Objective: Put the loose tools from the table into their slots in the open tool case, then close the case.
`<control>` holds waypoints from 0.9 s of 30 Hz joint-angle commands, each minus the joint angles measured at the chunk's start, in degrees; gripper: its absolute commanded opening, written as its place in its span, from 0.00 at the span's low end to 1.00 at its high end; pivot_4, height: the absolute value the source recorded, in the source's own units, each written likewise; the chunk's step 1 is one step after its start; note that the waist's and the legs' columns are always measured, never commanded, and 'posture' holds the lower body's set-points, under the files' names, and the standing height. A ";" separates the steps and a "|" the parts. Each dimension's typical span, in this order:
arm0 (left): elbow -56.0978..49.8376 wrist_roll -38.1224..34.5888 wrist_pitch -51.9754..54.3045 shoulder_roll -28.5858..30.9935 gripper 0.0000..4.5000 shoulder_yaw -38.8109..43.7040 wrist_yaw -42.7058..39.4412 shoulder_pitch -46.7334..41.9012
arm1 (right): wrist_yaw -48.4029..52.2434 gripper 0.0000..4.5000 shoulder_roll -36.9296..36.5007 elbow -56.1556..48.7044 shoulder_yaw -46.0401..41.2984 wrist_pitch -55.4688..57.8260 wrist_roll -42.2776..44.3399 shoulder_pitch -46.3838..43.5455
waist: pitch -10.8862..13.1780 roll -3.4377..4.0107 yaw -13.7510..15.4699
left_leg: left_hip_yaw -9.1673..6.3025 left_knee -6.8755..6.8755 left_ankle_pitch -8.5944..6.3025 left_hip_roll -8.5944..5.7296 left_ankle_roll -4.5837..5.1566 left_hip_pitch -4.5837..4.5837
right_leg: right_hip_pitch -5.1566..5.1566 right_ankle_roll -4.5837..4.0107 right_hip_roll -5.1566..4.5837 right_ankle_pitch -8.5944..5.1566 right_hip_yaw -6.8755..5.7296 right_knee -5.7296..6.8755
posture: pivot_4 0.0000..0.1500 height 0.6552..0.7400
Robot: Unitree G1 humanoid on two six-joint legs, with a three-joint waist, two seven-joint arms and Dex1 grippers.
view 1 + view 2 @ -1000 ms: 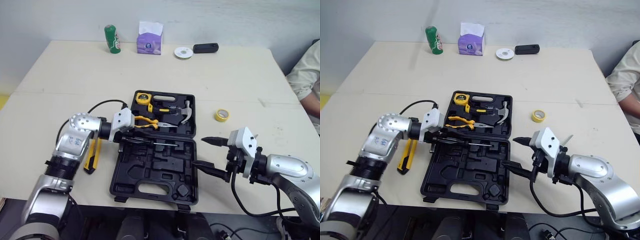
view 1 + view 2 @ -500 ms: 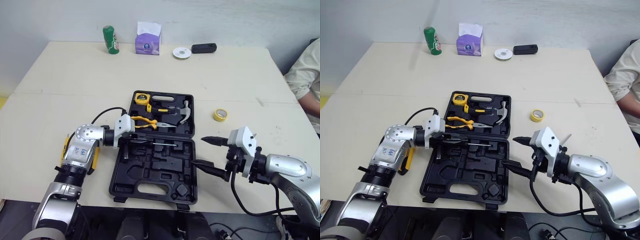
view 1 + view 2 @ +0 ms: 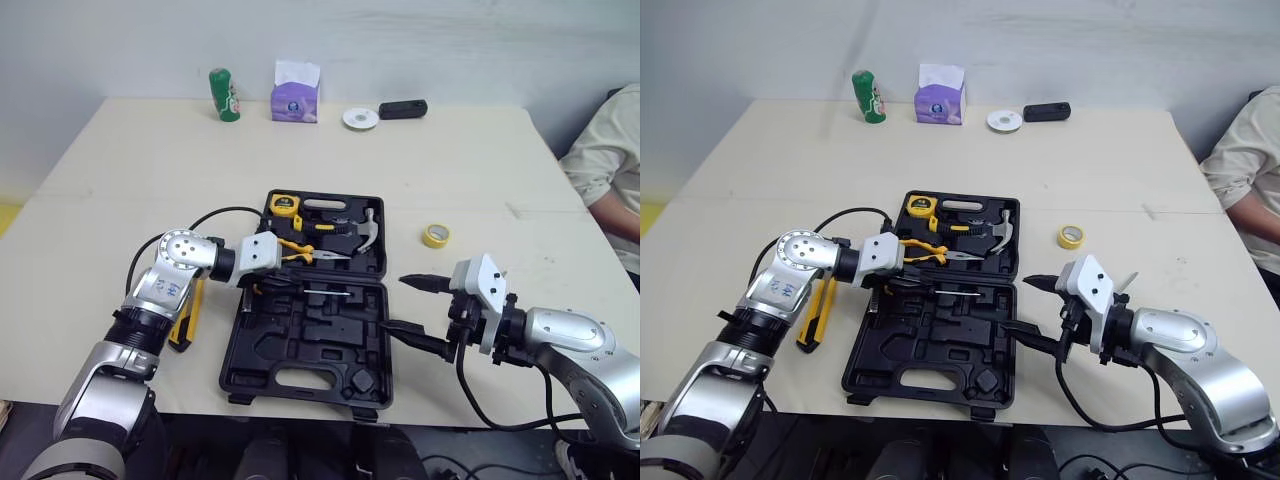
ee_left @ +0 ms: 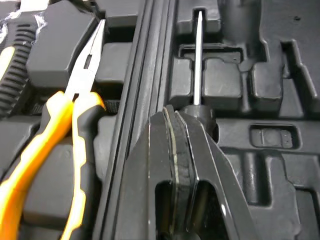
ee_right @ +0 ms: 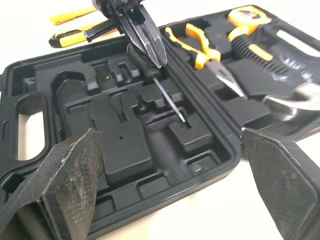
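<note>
Bright, even light, shadows faint on the table [image 3: 480, 160]. Just ahead of the left gripper [image 4: 169, 112] the screwdriver [image 4: 198, 60] shaft gleams; beyond the right gripper [image 3: 395, 303] the hammer [image 5: 300, 95] glares.

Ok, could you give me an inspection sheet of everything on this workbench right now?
Surface: beige table; tool case open, flat.
Job's things: screwdriver in the case's near half; tape measure, pliers, hammer in the far half; utility knife loose left of the case.
Clutter: yellow tape roll, green can, tissue box, white disc, black device.
Grippers: left gripper jaws closed at screwdriver handle; right gripper jaws open beside case.
Cables: black cable loops off left arm; second cable under right wrist.
Surroundings: person's sleeve at right edge.
</note>
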 commanded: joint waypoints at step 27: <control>-4.33 -8.66 3.66 -4.16 0.01 7.28 -0.11 5.36 | 1.17 1.00 0.41 -0.11 0.92 -1.16 0.19 -0.32 | 0.34 -0.15 0.21 | -0.04 0.02 -0.28 0.13 -0.01 -0.16 | -0.11 -0.11 0.03 -0.08 -0.06 -0.12 | 1.00 0.90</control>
